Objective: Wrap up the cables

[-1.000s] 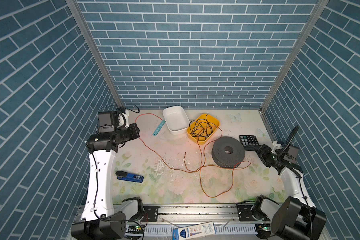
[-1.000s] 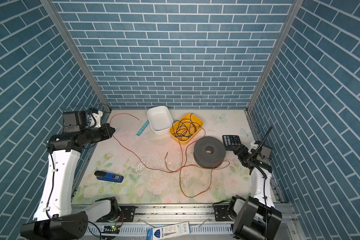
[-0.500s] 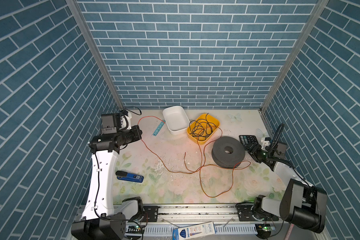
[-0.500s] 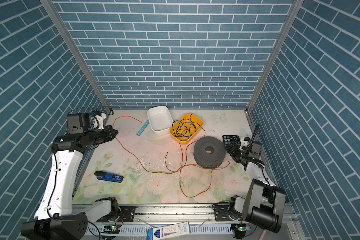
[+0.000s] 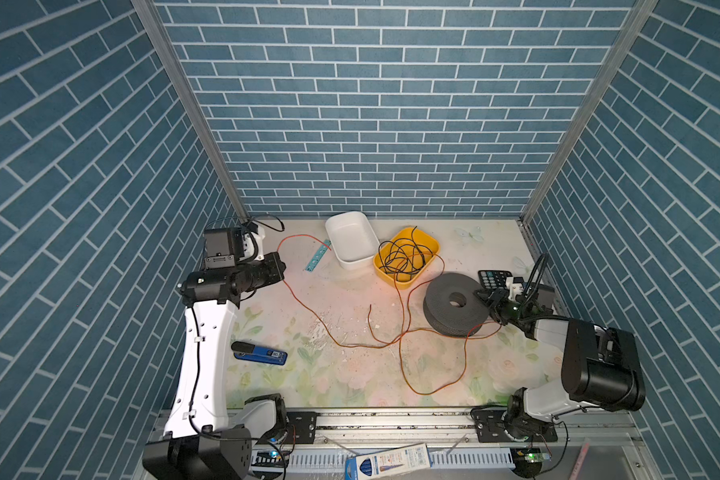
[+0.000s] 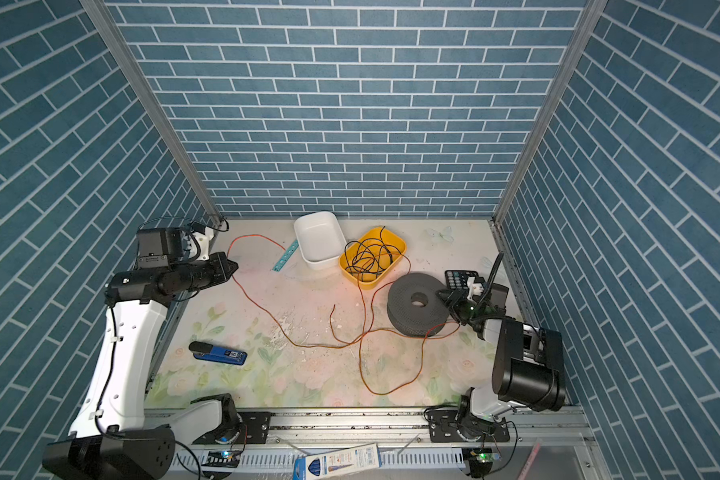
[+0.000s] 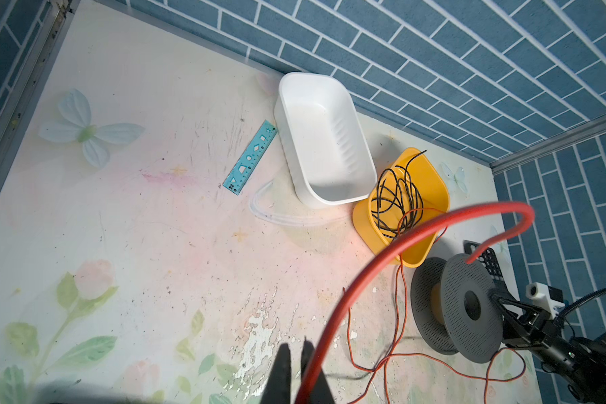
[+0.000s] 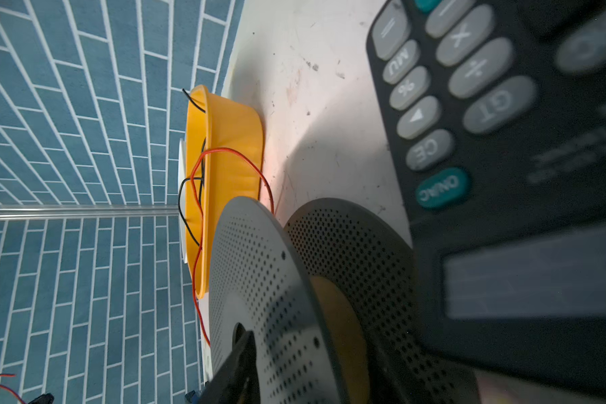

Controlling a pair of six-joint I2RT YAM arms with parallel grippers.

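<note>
The cables are one thin orange-brown wire (image 5: 341, 345) (image 6: 308, 345) lying in loose loops across the mat. It runs from the far left, over the yellow tray, to the front right. My left gripper (image 5: 281, 268) (image 6: 231, 266) (image 7: 296, 353) is raised at the far left and shut on the wire (image 7: 364, 273) near its end. A grey perforated spool (image 5: 441, 316) (image 6: 408, 316) (image 7: 469, 276) (image 8: 259, 280) lies flat at the right. My right gripper (image 5: 489, 297) (image 6: 449, 299) stands open at its right rim. One finger (image 8: 242, 360) lies over the upper flange.
A white tub (image 5: 341, 216) and a yellow tray (image 5: 431, 241) holding a black wire tangle stand at the back. A calculator (image 5: 493, 278) lies just behind my right gripper. A teal ruler (image 5: 317, 255) and a blue stapler (image 5: 260, 353) lie on the left.
My right gripper has moved left from the mat's right edge onto the spool's rim, and its jaws have narrowed. My left arm has shifted slightly right, still holding the wire.
</note>
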